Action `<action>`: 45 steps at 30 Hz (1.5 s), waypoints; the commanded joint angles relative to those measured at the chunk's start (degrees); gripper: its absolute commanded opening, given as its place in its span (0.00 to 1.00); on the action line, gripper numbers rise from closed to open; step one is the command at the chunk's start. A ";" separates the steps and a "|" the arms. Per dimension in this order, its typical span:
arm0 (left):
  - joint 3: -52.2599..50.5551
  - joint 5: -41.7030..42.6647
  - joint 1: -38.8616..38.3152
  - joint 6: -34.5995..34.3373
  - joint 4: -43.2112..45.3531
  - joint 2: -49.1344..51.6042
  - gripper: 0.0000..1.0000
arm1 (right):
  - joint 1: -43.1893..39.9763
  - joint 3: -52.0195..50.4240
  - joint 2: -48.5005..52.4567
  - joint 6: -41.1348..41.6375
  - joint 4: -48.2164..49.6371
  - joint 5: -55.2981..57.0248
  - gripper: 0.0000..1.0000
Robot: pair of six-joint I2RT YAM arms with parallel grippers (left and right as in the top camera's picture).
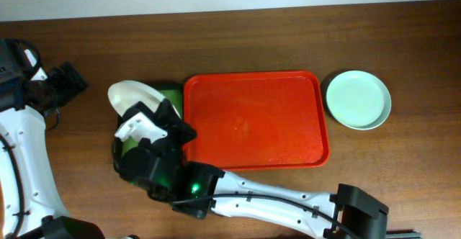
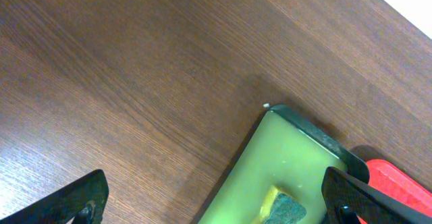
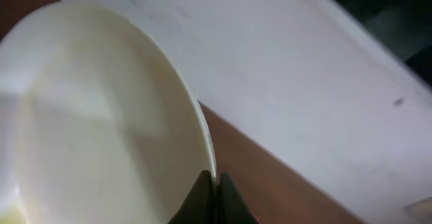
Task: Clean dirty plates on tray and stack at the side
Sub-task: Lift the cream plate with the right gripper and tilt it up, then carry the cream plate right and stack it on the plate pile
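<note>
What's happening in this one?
The right pincer is clamped on the rim of the cream plate and holds it tilted over the green tray, just left of the red tray. The red tray has no plates on it. A pale blue-green plate sits on the table to its right; whether another lies beneath is unclear. The left pincer is open and holds nothing.
</note>
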 commanded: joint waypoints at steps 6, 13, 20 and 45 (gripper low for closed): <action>0.68 0.37 0.20 -0.33 0.07 -0.79 0.99 | -0.20 1.07 -1.40 -5.73 1.86 5.25 0.04; 0.68 0.37 0.20 -0.33 0.07 -0.79 0.99 | -7.67 1.05 -1.36 32.76 -16.59 -17.38 0.04; 0.68 0.37 0.20 -0.33 0.07 -0.79 0.99 | -28.20 1.05 -3.80 46.71 -26.88 -58.01 0.04; 0.68 0.37 0.20 -0.33 0.07 -0.79 0.99 | -98.73 -9.73 -3.30 38.66 -47.01 -63.54 0.04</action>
